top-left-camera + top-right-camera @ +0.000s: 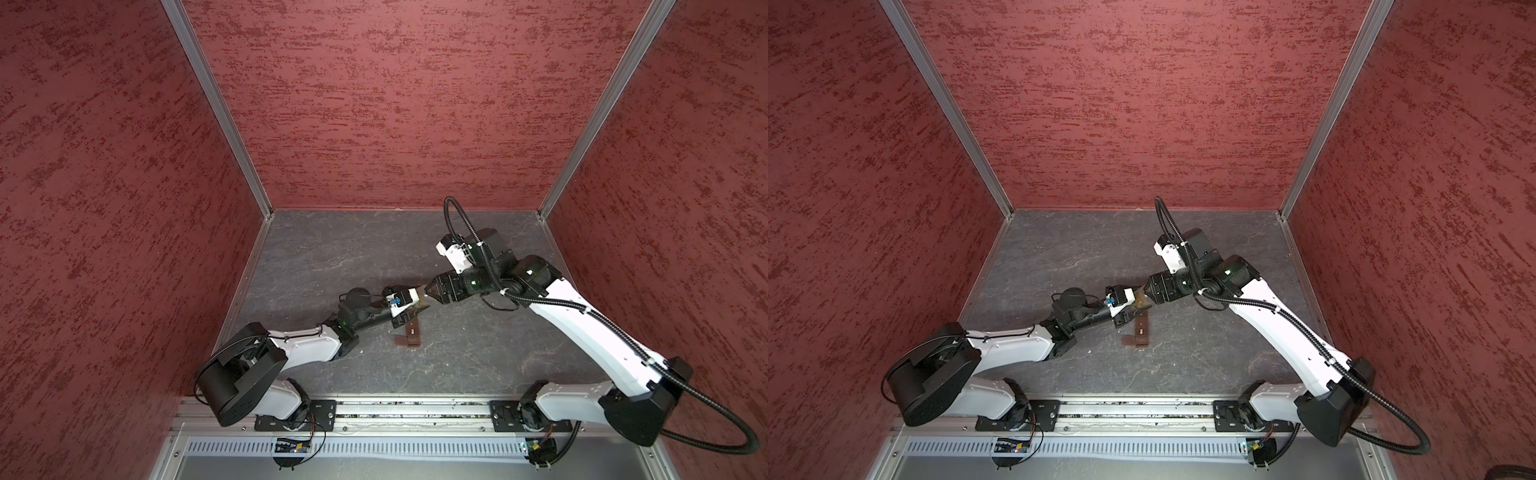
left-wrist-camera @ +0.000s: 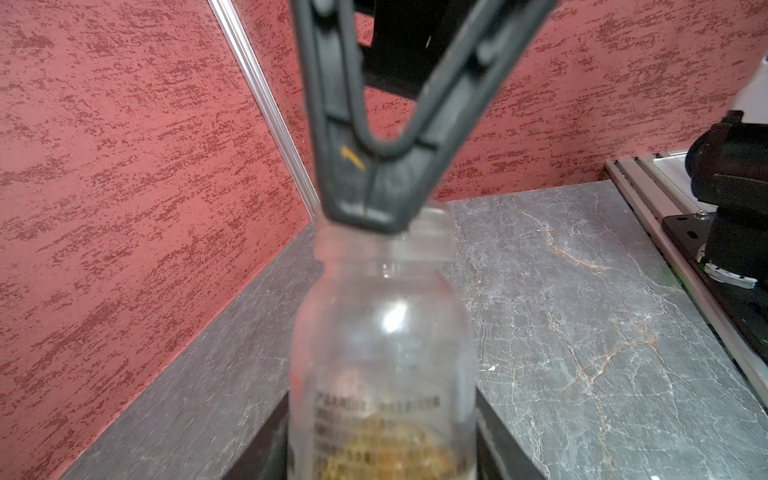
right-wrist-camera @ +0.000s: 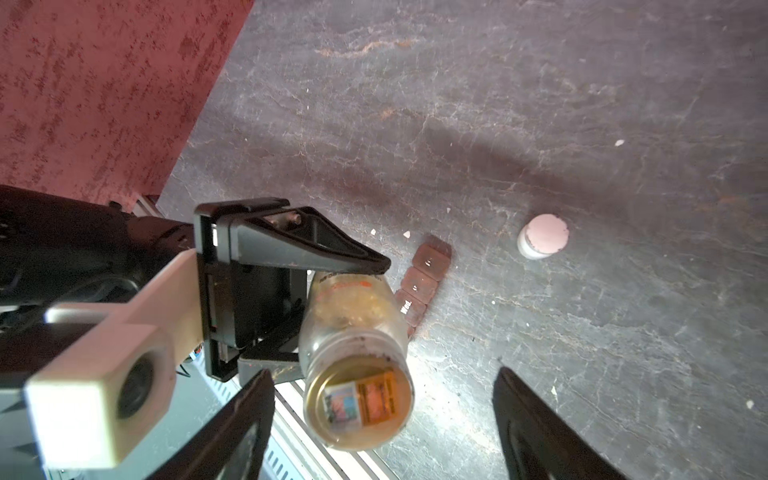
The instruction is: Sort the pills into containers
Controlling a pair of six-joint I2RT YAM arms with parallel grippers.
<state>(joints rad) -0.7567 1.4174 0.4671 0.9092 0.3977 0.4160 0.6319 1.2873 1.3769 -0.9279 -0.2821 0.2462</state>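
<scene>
My left gripper (image 2: 382, 457) is shut on a clear bottle (image 2: 382, 332) and holds it lying level above the table, in both top views (image 1: 417, 308) (image 1: 1140, 306). The bottle's uncapped mouth (image 3: 359, 399) faces my right gripper (image 3: 384, 374), which stands open with its fingers (image 3: 536, 428) spread either side of the mouth, not touching it. Yellowish contents sit at the bottle's closed end. The containers (image 1: 410, 334) (image 1: 1140, 332) (image 3: 422, 286), a brown box of lidded cells, lie on the table under the bottle. Tiny whitish pills (image 3: 407, 235) (image 3: 619, 142) are scattered on the table.
A white cap with a pink top (image 3: 542, 241) sits on the grey stone table (image 1: 332, 257) beyond the brown box. Red walls close in three sides. The metal rail (image 1: 395, 409) with both arm bases runs along the front edge.
</scene>
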